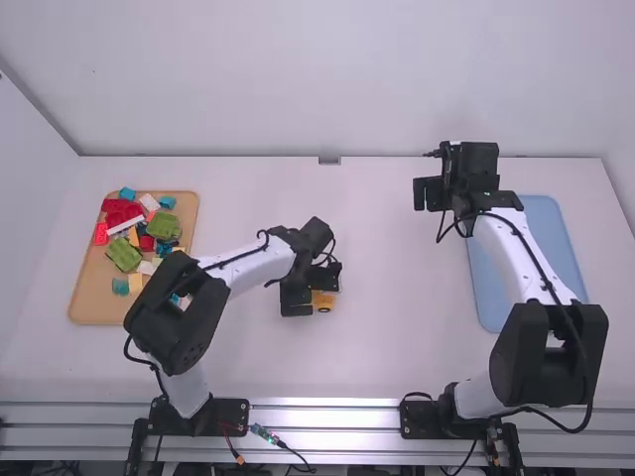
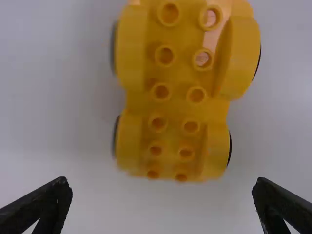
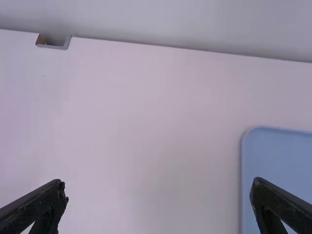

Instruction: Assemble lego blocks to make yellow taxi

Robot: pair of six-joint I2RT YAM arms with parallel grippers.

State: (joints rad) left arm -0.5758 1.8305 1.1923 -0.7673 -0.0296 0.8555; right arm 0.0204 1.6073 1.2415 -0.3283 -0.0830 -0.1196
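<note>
Some of the yellow wheeled base (image 2: pixel 178 109) hides behind the left tool (image 1: pixel 310 289), spread open like the right tool (image 1: pixel 428 193).

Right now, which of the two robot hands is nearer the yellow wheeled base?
The left hand: it is open, close to the yellow wheeled base, while the right hand is far off, near the blue tray.

Yellow wheeled base (image 2: pixel 178 109), upright on table (image 1: pixel 417 337).

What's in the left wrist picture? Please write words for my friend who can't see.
A yellow toy car base with two rows of studs sits on a white table. Dark wheel edges peek out at its sides, and the left gripper is open near it.
</note>
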